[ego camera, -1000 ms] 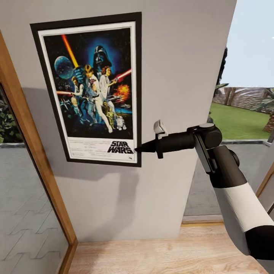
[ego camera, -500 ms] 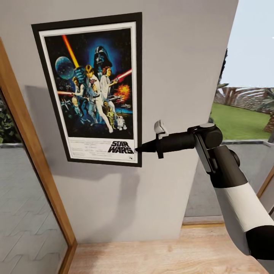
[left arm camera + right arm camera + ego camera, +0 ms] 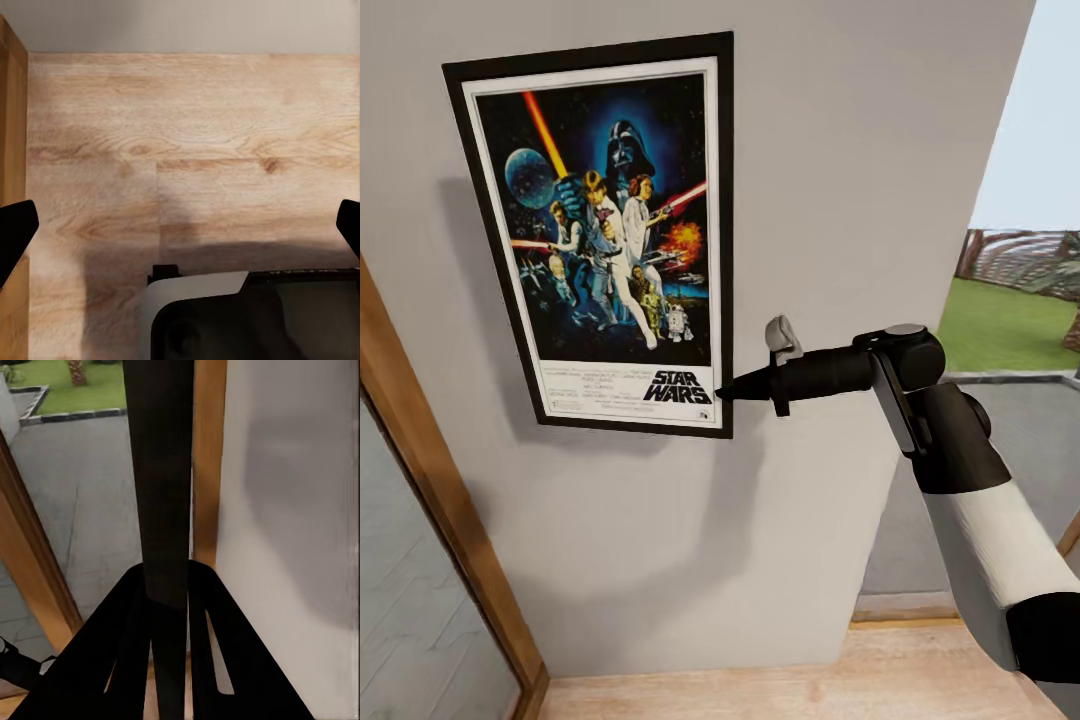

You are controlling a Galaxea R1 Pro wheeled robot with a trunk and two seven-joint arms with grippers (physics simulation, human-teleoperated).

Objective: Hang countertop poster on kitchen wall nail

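Our right gripper [image 3: 725, 391] is clamped on the poster [image 3: 605, 230], pinching its lower right corner beside the "STAR WARS" title. In the right wrist view the fingers [image 3: 124, 652] are pressed together on the black frame edge, which runs straight up between them as a dark strip [image 3: 161, 472].

The poster sits upright in front of the pale grey wall [image 3: 840, 180], upper left of the head view, top edge near the top of the frame. The nail can't be seen, but the poster does not hang on it, it only rests in our grip. The right arm [image 3: 960, 480] reaches in from lower right, gripper roughly level.

Our left gripper [image 3: 180, 225] points down at the wood floor [image 3: 195, 127]. Its two black fingertips [image 3: 15, 225] sit at opposite edges of the left wrist view, wide apart, nothing between them.

Around this: wooden door frame [image 3: 430, 480] slanting down the left side, and past the wall's right edge a lawn [image 3: 1010, 325] and sky outside. Light wood floor [image 3: 760, 695] runs along the wall's base.
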